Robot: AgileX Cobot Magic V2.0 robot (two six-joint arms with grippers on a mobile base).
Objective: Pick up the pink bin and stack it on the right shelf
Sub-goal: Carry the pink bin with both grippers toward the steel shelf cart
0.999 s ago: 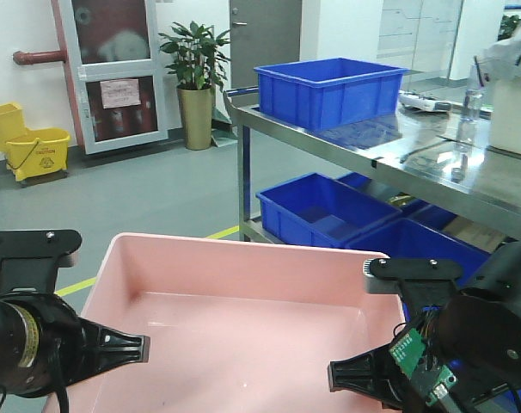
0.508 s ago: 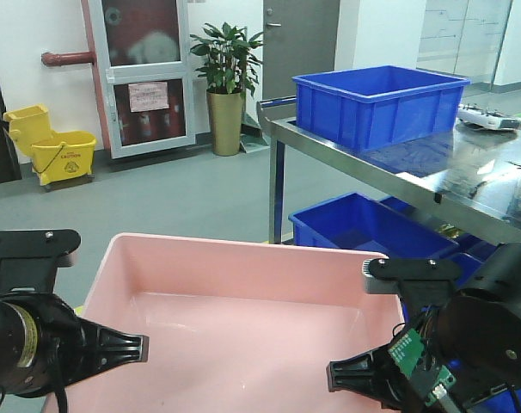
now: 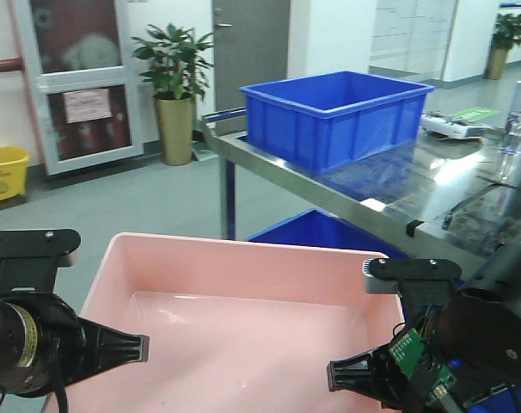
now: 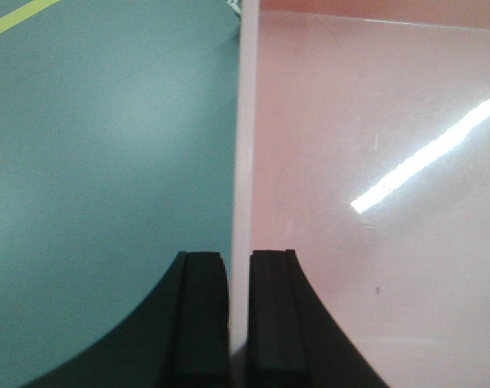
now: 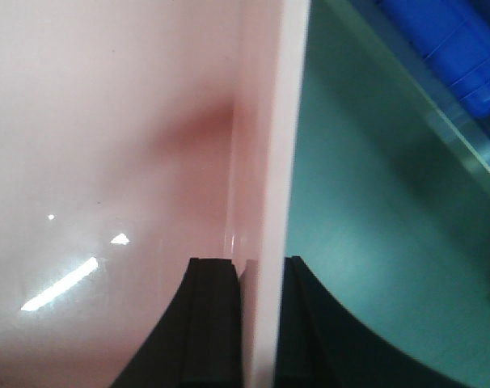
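**Pink bin, held between two arms**

Item: pink bin (image 3: 235, 318), low in the foreground and clear of the floor, near the right shelf (image 3: 372, 194).
Left gripper (image 4: 238, 271): extended forward and tilted down, jaws narrowed onto the bin's left wall.
Right gripper (image 5: 259, 275): mirrored pose, pinching the right wall.
On the shelf top: blue crate (image 3: 334, 112).

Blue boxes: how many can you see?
2. One ribbed blue plastic crate sits on top of the stainless-steel shelf; another blue crate peeks on its lower tier, behind the pale pink plastic bin. More may be hidden.
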